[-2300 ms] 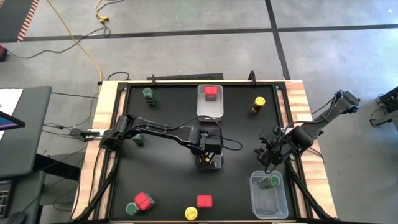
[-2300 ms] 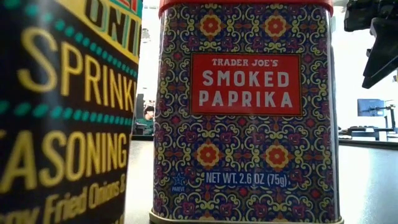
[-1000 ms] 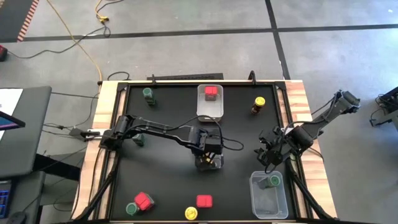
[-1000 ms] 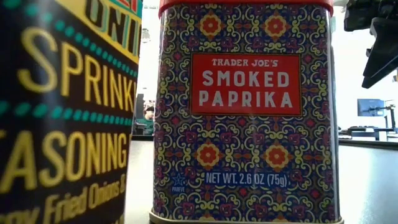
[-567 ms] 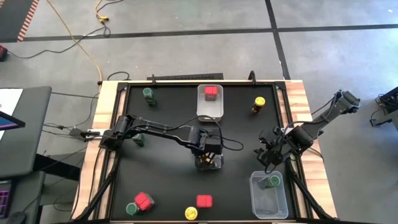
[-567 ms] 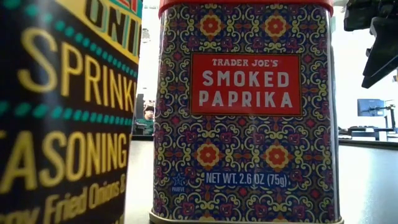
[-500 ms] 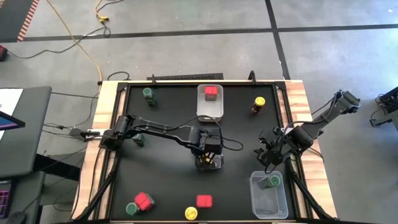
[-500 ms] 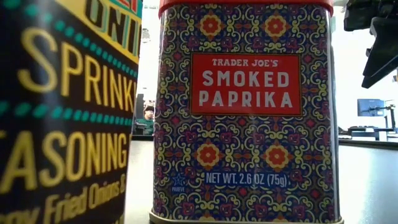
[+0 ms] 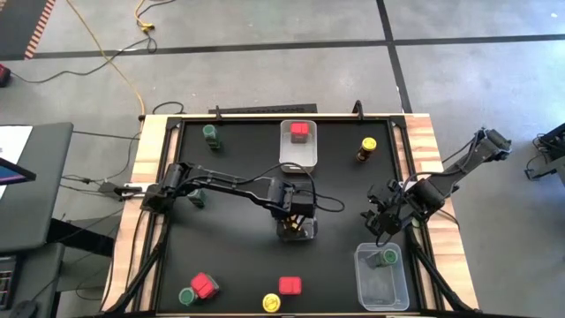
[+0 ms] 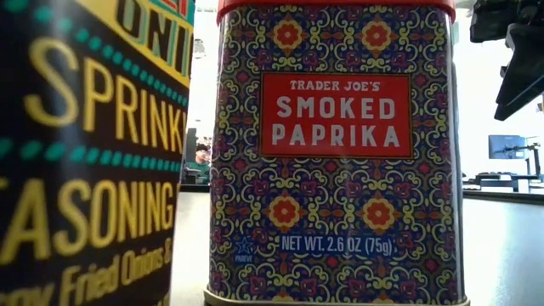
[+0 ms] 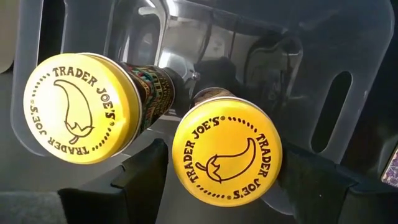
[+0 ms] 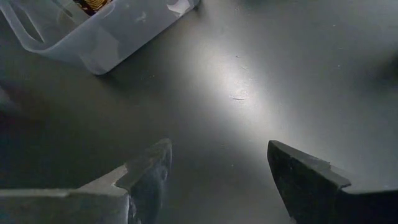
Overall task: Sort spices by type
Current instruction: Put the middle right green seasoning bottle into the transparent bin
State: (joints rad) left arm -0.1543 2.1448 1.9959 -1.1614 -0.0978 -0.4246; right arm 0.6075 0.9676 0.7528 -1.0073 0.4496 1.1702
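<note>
A clear bin (image 9: 297,231) stands at the table's middle with two yellow-lidded jars upright in it, one (image 11: 82,115) free and one (image 11: 227,158) between the fingers of my left gripper (image 9: 296,224). My right gripper (image 12: 217,168) hangs open over bare table near the right edge, beside a clear bin (image 9: 381,278) that holds a green-lidded jar (image 9: 388,257). A red-topped tin (image 9: 300,131) sits in the far bin (image 9: 297,152). Loose spices stand around: a yellow-lidded jar (image 9: 367,146), a green-lidded jar (image 9: 211,132), and a group at the near edge. My left gripper comes from above, pointing steeply down into the middle bin. Its two fingers (image 11: 146,177) stand against opposite sides of the yellow lid (image 11: 180,165) of one jar. The jar stands upright in the bin beside the other yellow-lidded jar.
At the near edge stand a green-lidded jar (image 9: 187,297), two red-topped tins (image 9: 204,285) (image 9: 290,284) and a yellow-lidded jar (image 9: 271,303). The paprika tin (image 10: 336,153) and a dark-labelled jar (image 10: 85,153) fill the low view. Bare black table lies between the bins.
</note>
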